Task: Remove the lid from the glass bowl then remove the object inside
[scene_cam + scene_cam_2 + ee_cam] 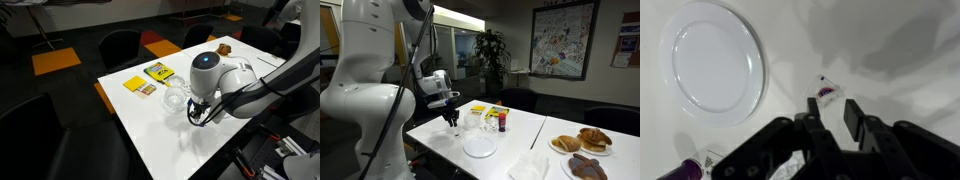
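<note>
The small clear glass bowl (175, 98) stands uncovered on the white table (150, 125); it also shows in an exterior view (473, 120). The white round disc (480, 147) lies flat on the table in front of it, and shows at the upper left of the wrist view (715, 60). My gripper (197, 110) hangs just beside the bowl, above the table (450, 112). In the wrist view the jaws (830, 102) are partly open, a small clear packet with a red and blue spot (827, 92) beyond their tips.
Two yellow packs (140, 85) (157, 71) lie beyond the bowl. A small dark bottle (503, 125) stands by a yellow box (497, 112). Plates of pastries (582, 140) and a crumpled napkin (530, 165) sit at one end. Black chairs (120, 45) surround the table.
</note>
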`<state>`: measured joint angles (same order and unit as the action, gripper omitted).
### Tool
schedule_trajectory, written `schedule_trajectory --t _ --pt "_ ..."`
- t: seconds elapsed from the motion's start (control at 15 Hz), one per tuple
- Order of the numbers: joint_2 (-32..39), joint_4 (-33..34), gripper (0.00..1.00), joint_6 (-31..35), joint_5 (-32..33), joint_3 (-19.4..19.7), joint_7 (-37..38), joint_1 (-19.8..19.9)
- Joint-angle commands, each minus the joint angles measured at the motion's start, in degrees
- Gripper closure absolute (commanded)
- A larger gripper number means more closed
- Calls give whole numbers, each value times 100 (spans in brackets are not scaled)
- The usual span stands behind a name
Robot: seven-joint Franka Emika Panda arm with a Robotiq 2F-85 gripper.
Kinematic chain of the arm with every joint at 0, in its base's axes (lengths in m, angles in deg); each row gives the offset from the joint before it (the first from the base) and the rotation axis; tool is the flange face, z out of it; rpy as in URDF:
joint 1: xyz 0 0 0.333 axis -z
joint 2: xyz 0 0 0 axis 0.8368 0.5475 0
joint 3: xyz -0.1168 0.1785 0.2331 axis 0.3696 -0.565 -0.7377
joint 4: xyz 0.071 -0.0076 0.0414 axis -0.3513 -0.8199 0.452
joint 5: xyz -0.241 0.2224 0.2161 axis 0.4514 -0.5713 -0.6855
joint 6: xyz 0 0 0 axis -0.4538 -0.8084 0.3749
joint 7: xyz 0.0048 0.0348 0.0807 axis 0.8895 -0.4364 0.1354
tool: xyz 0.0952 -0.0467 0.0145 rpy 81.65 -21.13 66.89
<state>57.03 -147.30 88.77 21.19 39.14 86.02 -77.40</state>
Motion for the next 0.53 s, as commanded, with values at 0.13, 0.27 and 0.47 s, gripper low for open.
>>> schedule_trajectory --t 0.13,0.27,0.47 --pt "-249 -58 20 149 320 72 129 50" --pt "-357 -66 7 365 735 140 387 33" --pt "-456 -65 0 631 1288 133 775 120"
